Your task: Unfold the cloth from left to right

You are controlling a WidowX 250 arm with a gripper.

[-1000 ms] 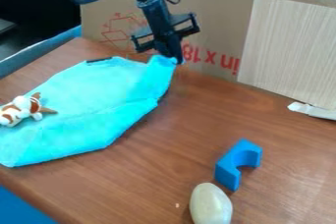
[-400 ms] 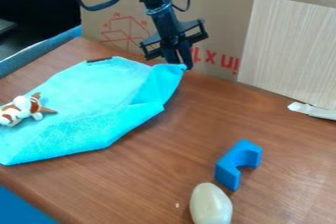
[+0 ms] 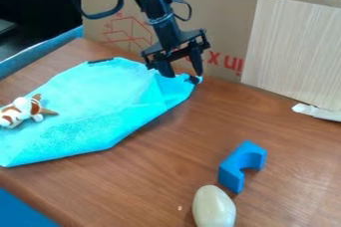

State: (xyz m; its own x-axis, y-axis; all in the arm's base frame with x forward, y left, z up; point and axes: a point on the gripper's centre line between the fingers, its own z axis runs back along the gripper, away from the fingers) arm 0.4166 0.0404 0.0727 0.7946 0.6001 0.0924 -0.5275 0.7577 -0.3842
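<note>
Here, at upper centre, the gripper (image 3: pixel 184 75) hangs, jaws wide, by a corner of the cloth (image 3: pixel 93 106); a snagging fingertip could drag it back.

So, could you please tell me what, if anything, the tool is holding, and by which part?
Nothing is held: the tool is open, its fingers apart at the right corner of the cloth.
</note>
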